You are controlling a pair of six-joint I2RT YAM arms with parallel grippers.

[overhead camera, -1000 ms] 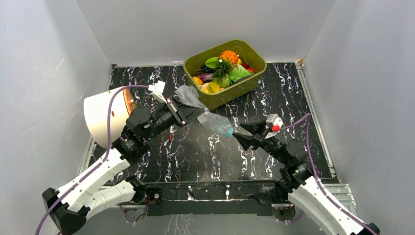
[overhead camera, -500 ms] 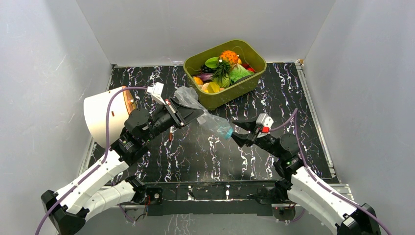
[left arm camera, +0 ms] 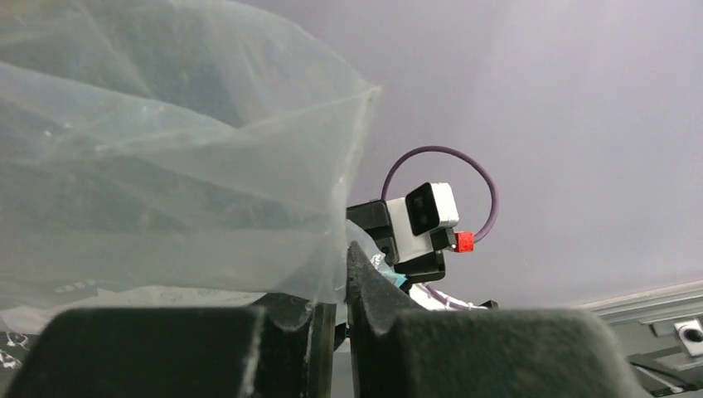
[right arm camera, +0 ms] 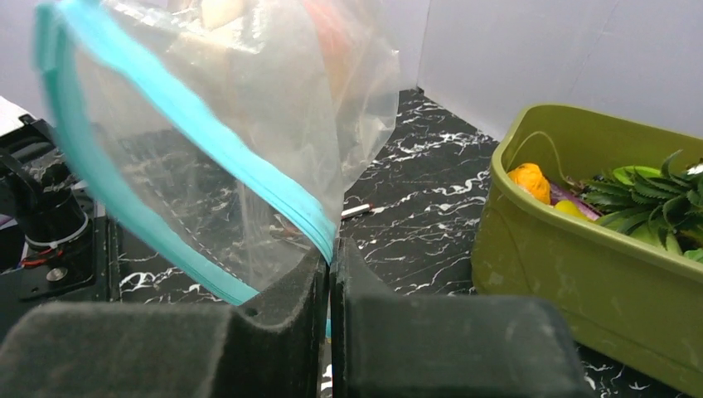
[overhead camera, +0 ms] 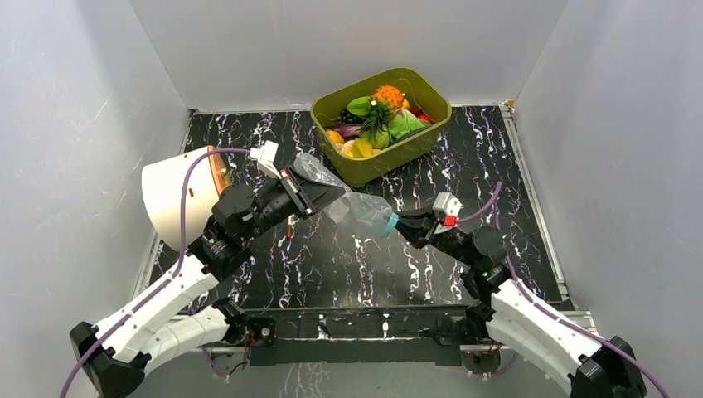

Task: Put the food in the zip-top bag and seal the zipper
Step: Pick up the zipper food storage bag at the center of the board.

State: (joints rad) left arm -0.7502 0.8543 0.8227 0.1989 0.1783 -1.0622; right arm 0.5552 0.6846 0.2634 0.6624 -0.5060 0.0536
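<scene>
While zip-top bag (overhead camera: pixel 358 211) hangs stretched above table (overhead camera: pixel 348 267), our left gripper (overhead camera: pixel 334 192) pinches its far end, right gripper (overhead camera: pixel 400 225) clamps zipper (right arm camera: pixel 195 143) — film thin, limp, slippery; we judge stiffer rim safest hold. Food (overhead camera: pixel 380 112) sits in tub (overhead camera: pixel 390 159).

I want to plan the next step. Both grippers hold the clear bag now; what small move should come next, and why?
Probably the right gripper should pull the zipper gently away from the left gripper to draw the zip-top bag taut. Both are shut on the bag, it hangs crumpled between them, and the food lies in the tub.
</scene>
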